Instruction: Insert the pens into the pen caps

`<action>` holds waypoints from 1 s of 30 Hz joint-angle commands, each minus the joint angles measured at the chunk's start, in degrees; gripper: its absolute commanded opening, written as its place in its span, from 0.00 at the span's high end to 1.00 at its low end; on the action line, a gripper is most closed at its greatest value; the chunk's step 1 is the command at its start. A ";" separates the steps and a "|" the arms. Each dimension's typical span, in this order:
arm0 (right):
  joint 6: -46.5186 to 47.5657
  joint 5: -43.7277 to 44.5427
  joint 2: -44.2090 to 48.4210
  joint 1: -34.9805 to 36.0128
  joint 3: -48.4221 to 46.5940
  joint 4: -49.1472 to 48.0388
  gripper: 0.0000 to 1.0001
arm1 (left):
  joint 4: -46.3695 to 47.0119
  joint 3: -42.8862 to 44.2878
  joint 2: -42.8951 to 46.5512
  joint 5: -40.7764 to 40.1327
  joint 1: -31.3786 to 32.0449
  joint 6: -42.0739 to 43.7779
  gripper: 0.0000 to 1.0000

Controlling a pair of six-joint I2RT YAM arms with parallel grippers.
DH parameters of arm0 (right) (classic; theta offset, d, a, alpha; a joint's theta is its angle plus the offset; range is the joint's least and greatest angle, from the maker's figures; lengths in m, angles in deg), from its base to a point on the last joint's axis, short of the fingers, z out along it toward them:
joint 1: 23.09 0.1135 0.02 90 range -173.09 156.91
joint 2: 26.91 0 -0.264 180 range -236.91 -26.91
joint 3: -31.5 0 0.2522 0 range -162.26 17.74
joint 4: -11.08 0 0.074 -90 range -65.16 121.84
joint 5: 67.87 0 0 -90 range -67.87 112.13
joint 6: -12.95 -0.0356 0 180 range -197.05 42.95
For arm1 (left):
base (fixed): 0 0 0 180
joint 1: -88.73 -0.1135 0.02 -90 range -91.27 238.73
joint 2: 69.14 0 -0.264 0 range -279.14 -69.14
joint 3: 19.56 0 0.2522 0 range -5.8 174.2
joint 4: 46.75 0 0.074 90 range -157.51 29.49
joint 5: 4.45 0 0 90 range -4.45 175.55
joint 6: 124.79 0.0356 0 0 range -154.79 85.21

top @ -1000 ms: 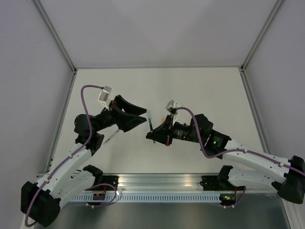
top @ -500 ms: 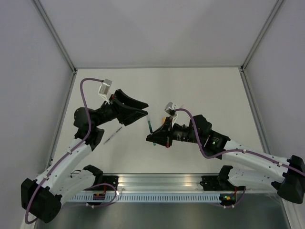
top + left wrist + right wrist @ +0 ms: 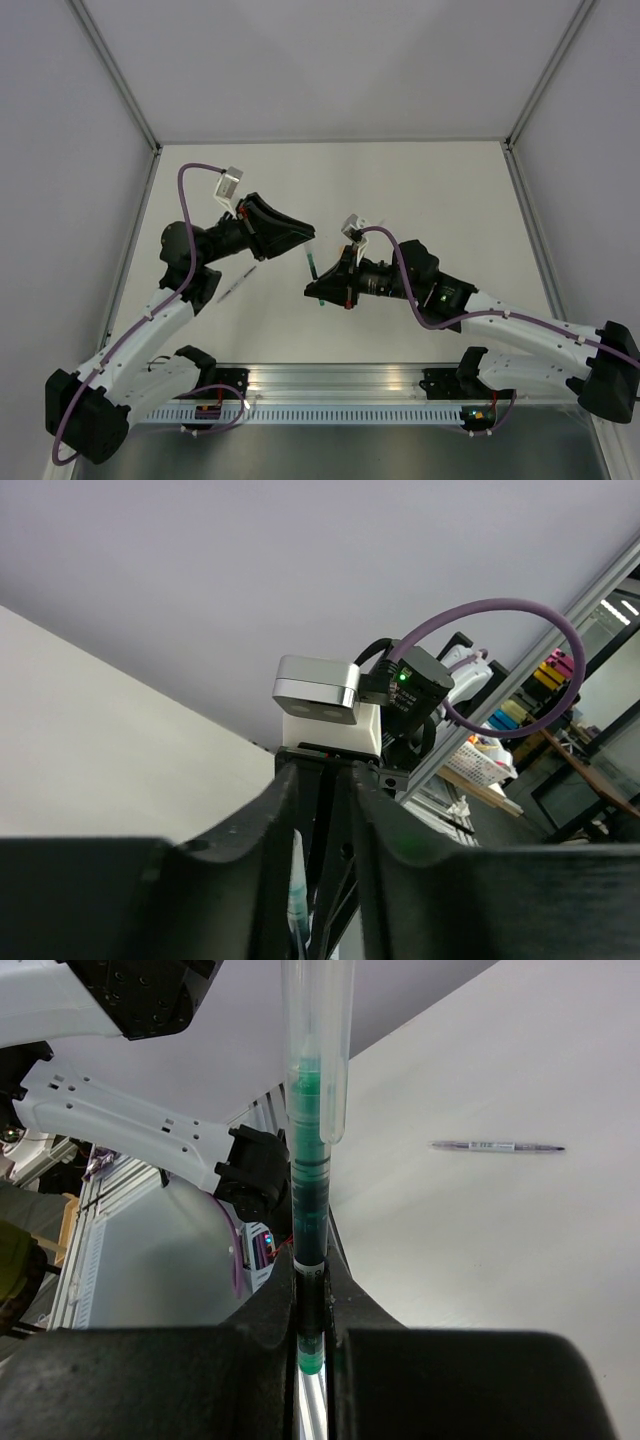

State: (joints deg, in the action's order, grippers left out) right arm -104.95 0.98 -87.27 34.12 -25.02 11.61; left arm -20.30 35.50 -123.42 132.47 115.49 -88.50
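My right gripper [image 3: 322, 287] [image 3: 312, 1282] is shut on the lower barrel of a dark green pen [image 3: 314, 266] [image 3: 310, 1210], which it holds upright above the table. A clear pen cap [image 3: 318, 1050] sits over the pen's upper end. My left gripper [image 3: 309, 238] [image 3: 317, 780] reaches in from the left around that capped end. The cap [image 3: 296, 880] lies against its left finger, and a gap shows on the other side. A pale pen [image 3: 237, 283] [image 3: 497, 1146] lies flat on the white table under the left arm. Something orange and something pale lie partly hidden behind my right gripper.
An aluminium rail [image 3: 340, 381] with both arm bases runs along the near edge. Grey walls with metal frame posts [image 3: 120, 80] enclose the white table [image 3: 430, 190]. In the left wrist view, the right arm's wrist camera [image 3: 318, 685] faces me close by.
The left gripper has swung up and to the right onto the pen's capped end, and its jaws have narrowed. The right gripper has drifted slightly down-left with the green pen.
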 commanded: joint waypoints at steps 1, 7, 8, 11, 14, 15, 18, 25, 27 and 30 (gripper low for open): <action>-0.84 -0.21 -0.55 -0.08 -0.83 -2.94 1.00 | -0.65 -0.69 0.58 2.91 0.31 2.64 0.71; -1.19 0.23 -1.25 0.01 -1.36 -3.46 1.00 | -8.28 -3.33 3.57 3.18 0.31 8.71 0.78; -1.28 0.23 -1.34 0.01 -1.71 -3.55 1.00 | -8.91 -3.33 3.74 3.53 0.31 9.15 0.80; -1.72 0.32 -2.04 -0.08 -2.15 -4.17 1.00 | -9.53 -3.50 3.83 5.20 0.31 9.68 0.91; -1.98 0.67 -2.22 -0.08 -2.15 -4.78 1.00 | -10.40 -3.68 4.80 5.12 0.31 10.12 0.98; -2.16 0.93 -2.13 -0.08 -2.15 -4.87 1.00 | -10.58 -3.86 5.06 5.03 0.31 10.38 0.98; -2.07 1.28 -2.31 -0.08 -2.67 -4.87 1.00 | -11.11 -4.03 5.68 5.29 0.31 10.47 0.98; -1.72 1.46 -2.40 -0.08 -3.73 -3.38 1.00 | -12.52 -3.42 8.14 5.38 0.31 10.74 0.93; -1.63 1.55 -2.13 -0.08 -3.29 -3.20 1.00 | -13.13 -2.63 8.75 4.94 0.31 9.86 0.76; -1.54 1.37 -1.61 -0.08 -2.85 -2.94 1.00 | -13.31 -1.58 9.37 3.89 0.31 8.98 0.47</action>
State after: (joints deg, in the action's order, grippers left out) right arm -106.43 2.49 -89.79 34.06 -26.47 10.40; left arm -33.18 31.69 -115.00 136.82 115.67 -79.48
